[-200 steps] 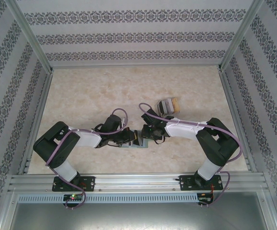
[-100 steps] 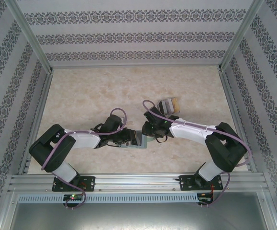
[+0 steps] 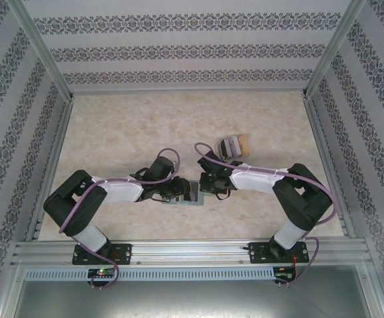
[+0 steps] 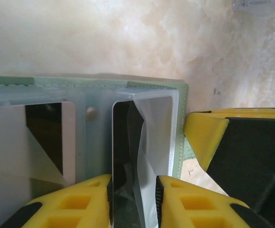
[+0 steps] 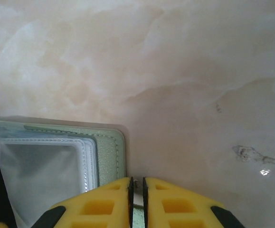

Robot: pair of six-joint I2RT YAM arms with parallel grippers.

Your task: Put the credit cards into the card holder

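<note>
Your table (image 3: 132,126) is a pale, marbled beige surface with two things lying on it. The card holder (image 3: 195,202) lies opened flat close to the middle of the near edge, its sage-green cover down on the surface and its clear pockets facing up. A small clear box (image 3: 232,146) sits apart from it toward the centre, slightly right, with what looks like a tan end.

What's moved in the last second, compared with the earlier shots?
Little. The right arm swung its elbow outward half a second ago and has come back in. The left pincer and right pincer stayed at the card holder, the right slightly open at its edge. The clear box hasn't moved.
</note>
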